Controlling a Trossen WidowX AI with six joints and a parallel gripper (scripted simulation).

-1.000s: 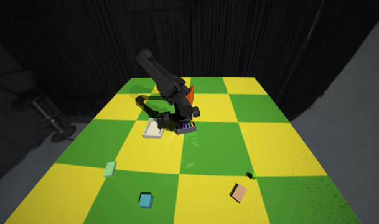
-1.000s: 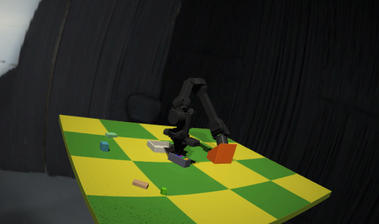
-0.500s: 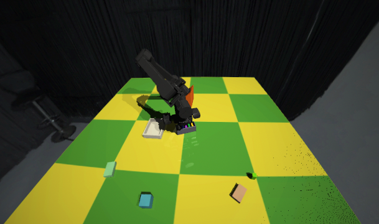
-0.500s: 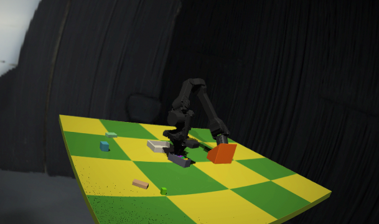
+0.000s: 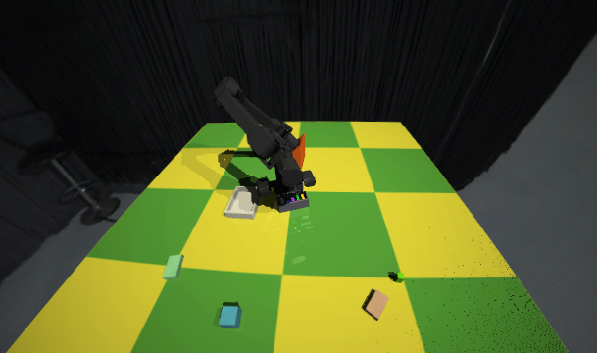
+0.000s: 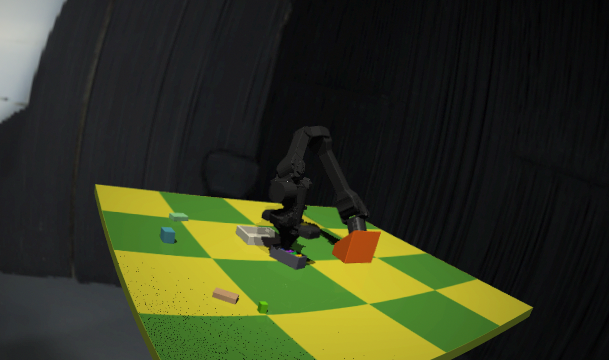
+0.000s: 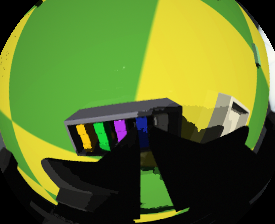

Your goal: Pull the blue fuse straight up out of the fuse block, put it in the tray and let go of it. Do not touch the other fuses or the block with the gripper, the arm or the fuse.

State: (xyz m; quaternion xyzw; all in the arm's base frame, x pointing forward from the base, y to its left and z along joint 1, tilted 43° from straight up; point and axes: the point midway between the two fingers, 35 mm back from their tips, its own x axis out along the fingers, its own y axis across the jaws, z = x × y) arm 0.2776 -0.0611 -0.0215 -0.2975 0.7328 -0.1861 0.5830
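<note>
The grey fuse block [image 5: 294, 207] [image 6: 287, 258] [image 7: 123, 109] stands on the table. In the wrist view it holds a yellow fuse [image 7: 83, 136], a green fuse [image 7: 102, 136], a purple fuse [image 7: 120, 128], the blue fuse [image 7: 142, 124] and, at the right end, a darkly shadowed fuse. My gripper [image 5: 284, 195] [image 6: 286, 246] [image 7: 142, 130] points down over the block, its narrow fingertips shut on the blue fuse, which still sits in its slot. The fuse's lower part shows between the fingers in the wrist view. The pale tray [image 5: 239, 216] [image 6: 248, 240] [image 7: 221, 113] stands beside the block.
An orange wedge [image 5: 302, 151] [image 6: 362, 248] stands at the arm's base. Farther off lie a mint block [image 5: 173, 267] [image 6: 178, 217], a blue cube [image 5: 229, 316] [image 6: 168, 235], a tan block [image 5: 376, 304] [image 6: 225, 295] and a small green cube [image 5: 400, 277] [image 6: 263, 307].
</note>
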